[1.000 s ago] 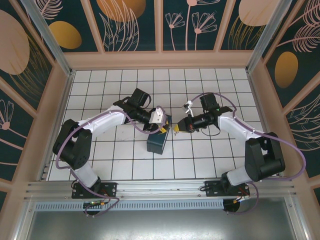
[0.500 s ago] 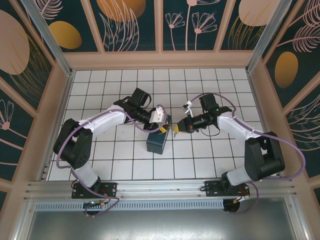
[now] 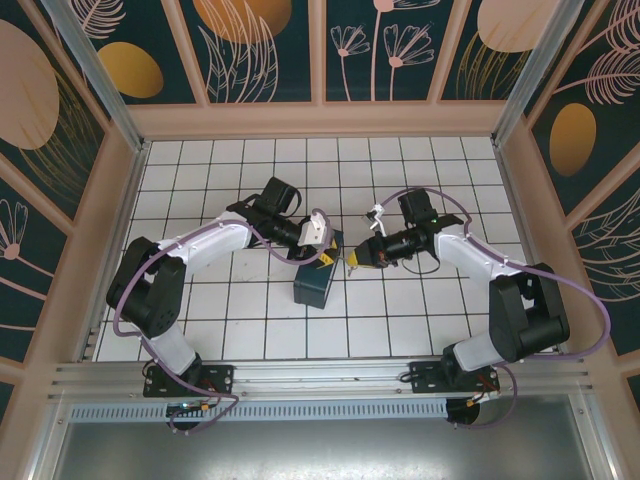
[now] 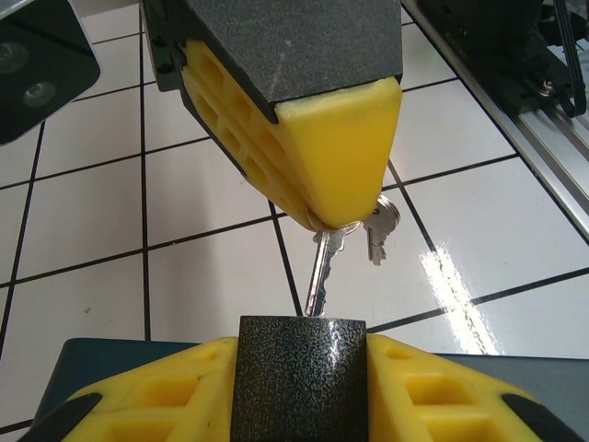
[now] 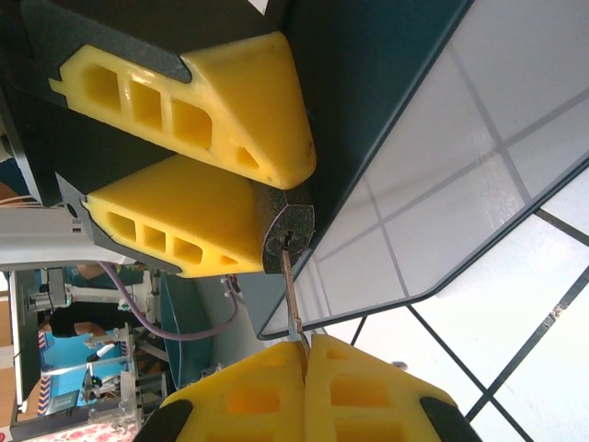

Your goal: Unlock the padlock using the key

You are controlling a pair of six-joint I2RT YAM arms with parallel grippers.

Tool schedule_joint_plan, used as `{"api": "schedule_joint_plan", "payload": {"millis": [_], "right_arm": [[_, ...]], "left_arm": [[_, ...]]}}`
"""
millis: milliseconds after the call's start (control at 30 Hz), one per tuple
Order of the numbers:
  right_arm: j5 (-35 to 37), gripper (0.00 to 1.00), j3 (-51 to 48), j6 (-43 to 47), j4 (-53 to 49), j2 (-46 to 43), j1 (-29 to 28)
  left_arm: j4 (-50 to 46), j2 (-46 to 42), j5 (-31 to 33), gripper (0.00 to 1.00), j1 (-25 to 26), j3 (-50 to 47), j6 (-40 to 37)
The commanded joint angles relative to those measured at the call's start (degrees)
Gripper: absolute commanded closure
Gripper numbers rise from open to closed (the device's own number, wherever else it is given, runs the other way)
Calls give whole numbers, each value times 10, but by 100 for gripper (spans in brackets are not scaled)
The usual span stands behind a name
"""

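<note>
The padlock (image 4: 302,378), a dark speckled block, is clamped between the yellow fingers of my left gripper (image 4: 302,354); its shackle is hidden. My right gripper (image 5: 306,354) is shut on the head of the slim key (image 5: 290,290). The key's blade points at the padlock's bottom face (image 5: 287,235) and its tip meets the keyhole there. In the left wrist view the key (image 4: 317,272) comes down from the right gripper's yellow fingers (image 4: 322,138) to the padlock's edge. A second small key (image 4: 377,230) dangles beside it. From above, both grippers (image 3: 325,255) (image 3: 352,258) meet mid-table.
A dark teal box (image 3: 318,287) lies on the white tiled floor just under and in front of the two grippers. Wooden walls with painted panels (image 3: 320,120) enclose the table. An aluminium rail (image 3: 320,375) runs along the near edge.
My right gripper has barely moved. The left arm has barely moved.
</note>
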State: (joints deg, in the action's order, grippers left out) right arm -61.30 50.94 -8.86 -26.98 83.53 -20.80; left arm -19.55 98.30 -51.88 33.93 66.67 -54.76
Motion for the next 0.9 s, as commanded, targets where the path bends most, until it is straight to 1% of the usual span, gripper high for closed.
{"api": "schedule_joint_plan", "payload": {"millis": [0,67,100,633,867], "right_arm": [[-11,100,-1,13,10,2,-9],[-16,100,-1,7,20,-1,-9],[-16,100,0,6,22,-1,-9],[-21,100,-2,-7,44,-2,-7],[-21,100,6,-2,38,6,-22]], "left_arm": [[4,3,-16,67,0,-12,3],[2,2,-16,67,0,-12,-1],[1,-13,-15,67,0,-12,-3],[-9,-19,-22,67,1,-17,-16],[-4,-18,-22,67,0,-14,-11]]}}
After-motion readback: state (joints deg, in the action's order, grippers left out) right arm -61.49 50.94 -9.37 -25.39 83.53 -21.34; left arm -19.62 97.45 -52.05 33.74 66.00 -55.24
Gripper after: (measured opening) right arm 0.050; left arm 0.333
